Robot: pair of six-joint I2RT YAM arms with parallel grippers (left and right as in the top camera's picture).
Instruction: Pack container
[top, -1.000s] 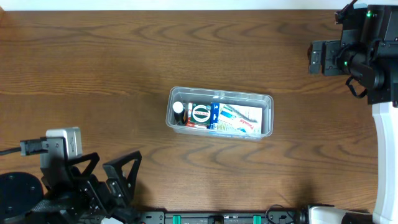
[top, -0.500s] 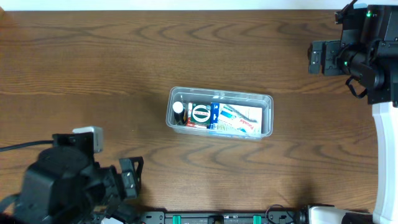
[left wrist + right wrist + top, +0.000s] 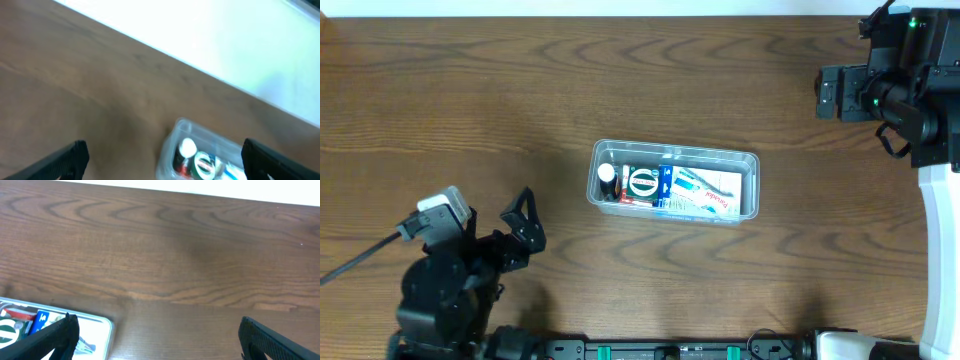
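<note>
Although packed already, lies untouched at mid-table as the clear container (image 3: pixel 752 170). Holds a white-capped bottle (image 3: pixel 607 175) at its left end, with printed boxes (image 3: pixel 695 190) filling the rest. Toward the near left corner, well apart: left gripper (image 3: pixel 523 230), spread wide, gripping nothing. At the far right edge, likewise well apart: right gripper (image 3: pixel 823 93), gaping wide in its wrist view, nothing between. Underneath all, dark wooden table (image 3: pixel 470 100).

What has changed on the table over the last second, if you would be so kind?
The left gripper swung round at the near left corner and now points its open fingers toward the container, holding nothing. The container, the boxes inside it and the right gripper stayed where they were.
</note>
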